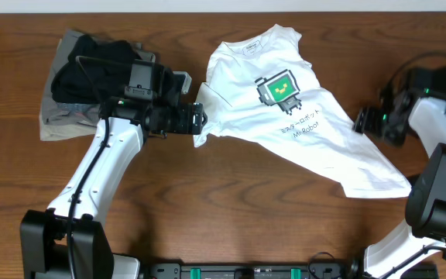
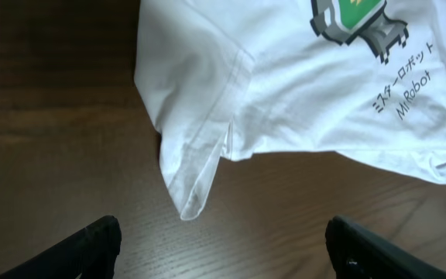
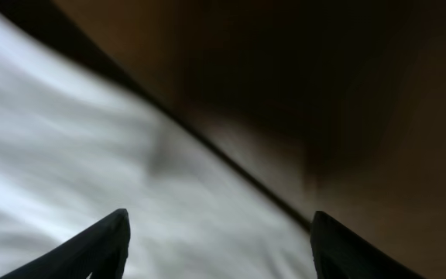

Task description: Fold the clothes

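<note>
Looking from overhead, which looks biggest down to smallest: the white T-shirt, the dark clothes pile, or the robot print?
1. White T-shirt, clearly largest.
2. Dark clothes pile, partly covered, yet plainly smaller.
3. Robot print, smallest.

White T-shirt point(image 1: 235, 105), green-grey robot print point(image 1: 277, 87)
</note>
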